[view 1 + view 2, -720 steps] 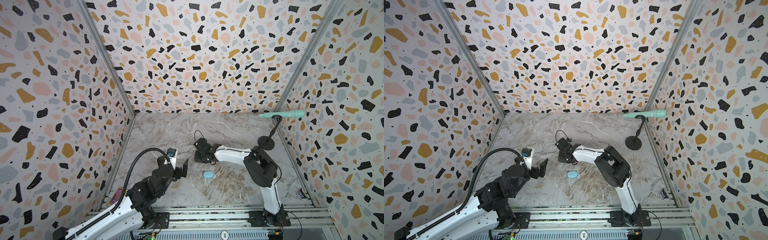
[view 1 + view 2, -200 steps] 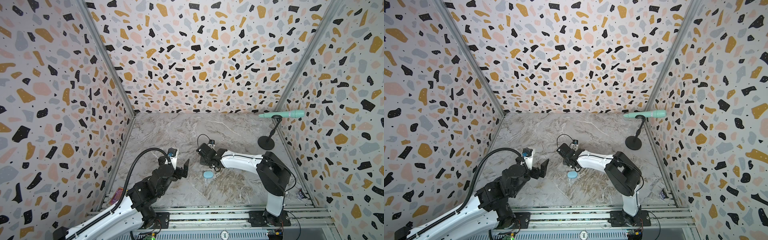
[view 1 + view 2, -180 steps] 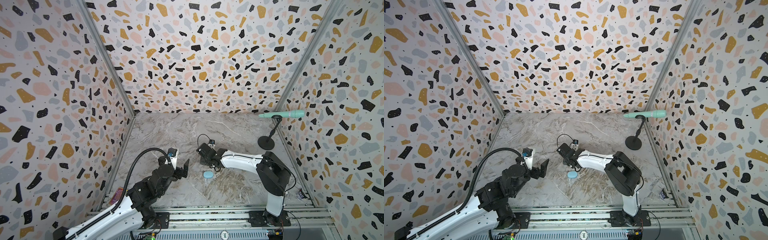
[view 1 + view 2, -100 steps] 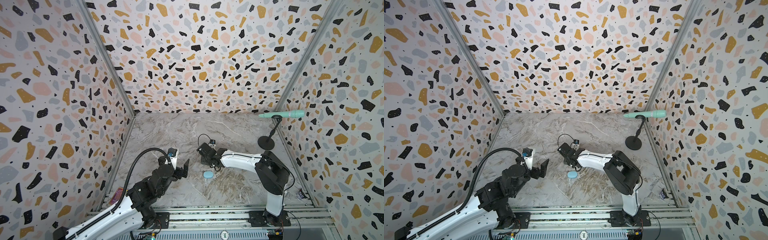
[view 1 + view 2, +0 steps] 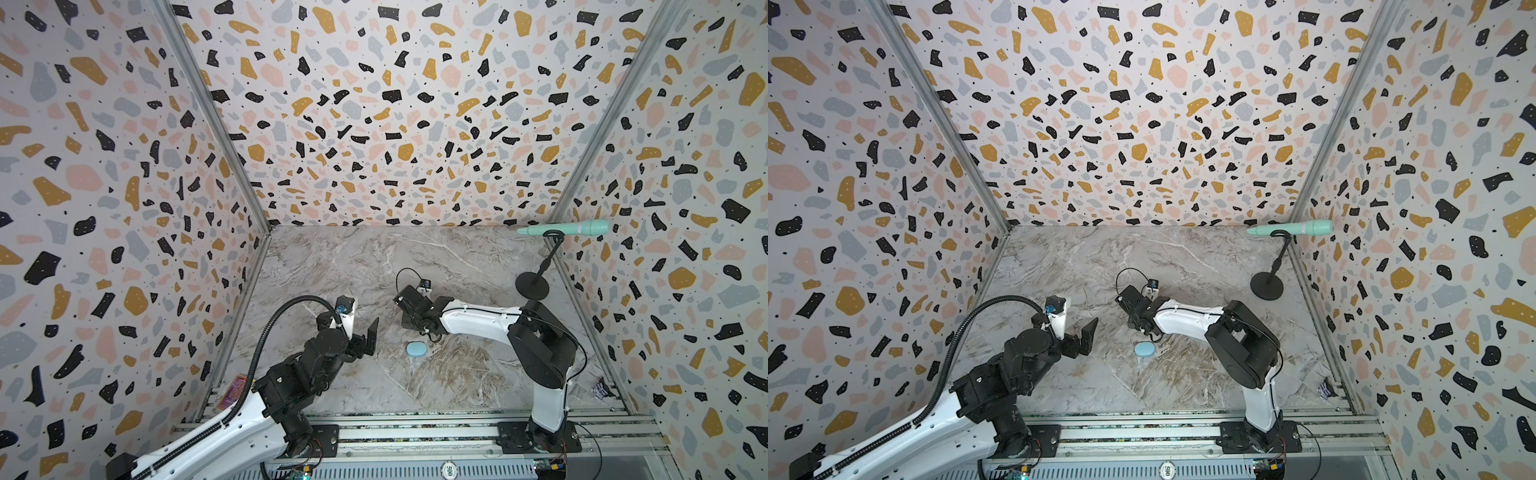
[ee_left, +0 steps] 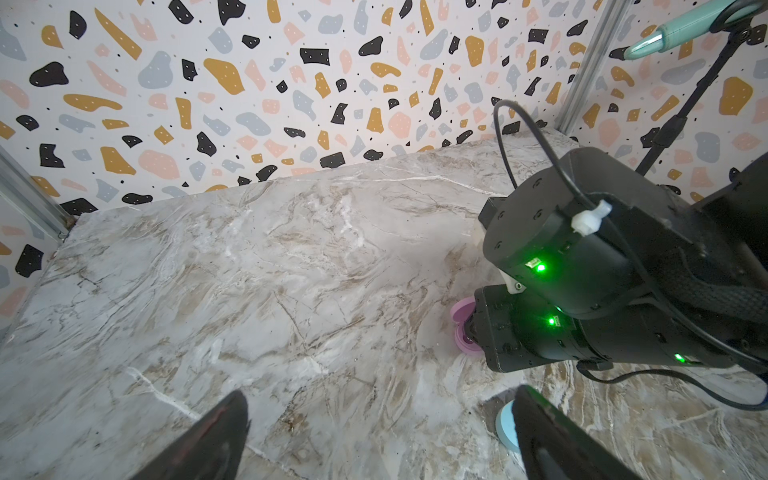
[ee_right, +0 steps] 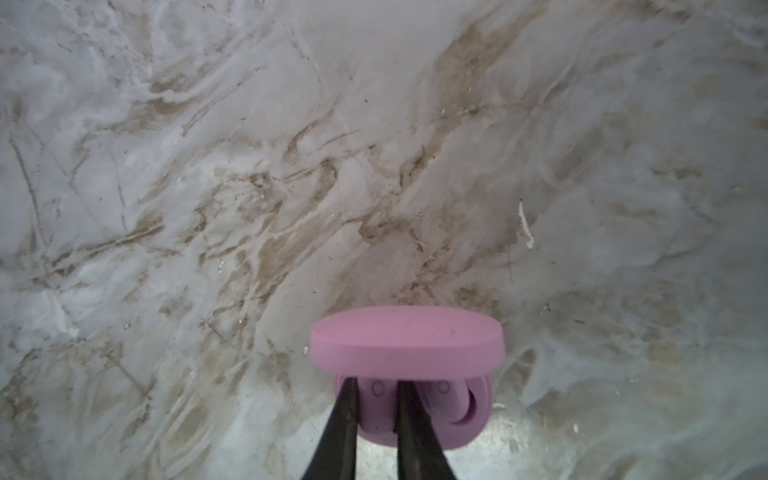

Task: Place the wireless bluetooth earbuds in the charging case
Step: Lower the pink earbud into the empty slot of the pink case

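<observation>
The right fingers [image 7: 343, 432], thin and black, were pinched closed on one smooth pink earbud [image 7: 377, 403] that sat in the open pink case [image 7: 407, 340], a matte pill-shaped shell with its lid raised. A second pink earbud [image 7: 449, 397] sat in the case beside it. One closed pale-blue case [image 5: 417, 349], equally rounded, lay just nearer on the veined marble table [image 5: 332, 257], around its middle. The left fingers [image 6: 208, 444] were spread wide apart, left of both cases.

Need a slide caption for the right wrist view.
Right gripper pinches a pale pink earbud in the open pink pill-shaped charging case on the marble tabletop.
</observation>
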Robot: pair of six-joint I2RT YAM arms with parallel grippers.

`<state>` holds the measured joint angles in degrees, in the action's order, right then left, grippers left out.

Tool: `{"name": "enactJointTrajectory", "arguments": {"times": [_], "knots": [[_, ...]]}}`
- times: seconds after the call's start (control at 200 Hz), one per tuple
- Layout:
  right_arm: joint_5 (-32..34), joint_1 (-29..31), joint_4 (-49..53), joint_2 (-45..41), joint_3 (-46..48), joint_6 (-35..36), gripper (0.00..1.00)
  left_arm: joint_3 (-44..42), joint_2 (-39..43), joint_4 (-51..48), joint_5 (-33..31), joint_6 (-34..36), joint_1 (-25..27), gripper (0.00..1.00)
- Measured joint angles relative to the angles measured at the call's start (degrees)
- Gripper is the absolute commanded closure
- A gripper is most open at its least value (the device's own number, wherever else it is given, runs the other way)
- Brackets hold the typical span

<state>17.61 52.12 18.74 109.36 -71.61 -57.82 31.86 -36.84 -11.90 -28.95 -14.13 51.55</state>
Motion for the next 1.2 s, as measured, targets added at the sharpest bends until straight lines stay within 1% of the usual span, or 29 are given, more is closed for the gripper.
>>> {"name": "enactJointTrajectory", "arguments": {"times": [1.196], "knots": [[0.0,-0.1,-1.6,1.0,0.0,0.0,0.87,0.0,-0.4,0.1,0.0,0.0,0.0,0.0]]}}
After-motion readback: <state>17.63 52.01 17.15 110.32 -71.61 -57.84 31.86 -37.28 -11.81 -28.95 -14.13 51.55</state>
